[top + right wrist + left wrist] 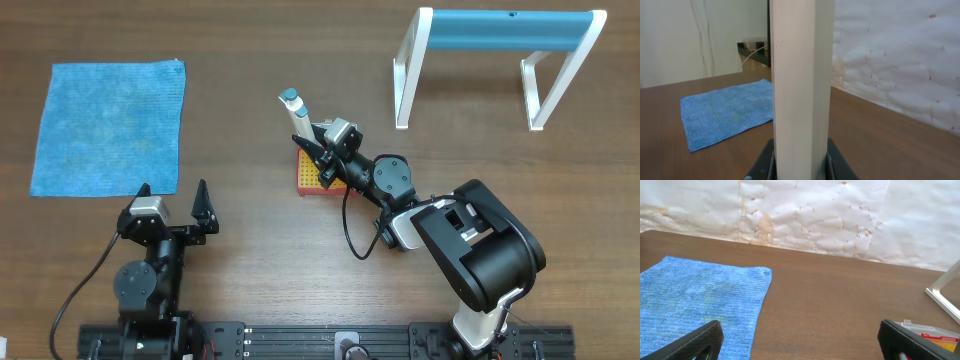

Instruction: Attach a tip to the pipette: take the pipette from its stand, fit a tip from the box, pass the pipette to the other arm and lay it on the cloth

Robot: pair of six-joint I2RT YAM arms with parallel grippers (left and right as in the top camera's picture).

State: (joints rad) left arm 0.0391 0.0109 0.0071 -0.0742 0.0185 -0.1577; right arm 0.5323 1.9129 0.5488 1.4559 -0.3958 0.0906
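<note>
Right end effector [801, 160] is clamped hard on the pipette [295, 112], the white barrel standing between its fingers in the right wrist view. In the top view the pipette sits at centre frame, blue cap uppermost, lower end pointing down toward the red-and-yellow tip box [310, 177]. Whether a tip is on yet I cannot tell, because the lower end is hidden behind the arm.

Down at lower left, the left end effector [173, 190] waits with its fingers spread wide, holding nothing, just below the blue cloth [108, 128]. The white-and-blue stand [500, 60] is bare at upper right.

So this looks like the tip-fitting step, and here's the danger. The barrel looks to lean in the top view, so a push down off-axis could miss the hole, jam a tip crooked or shove the light box across the table [250, 60]. Lift too fast and the box may come up with it. A loosely seated tip could then drop off in the handover, which has a long way to travel.
</note>
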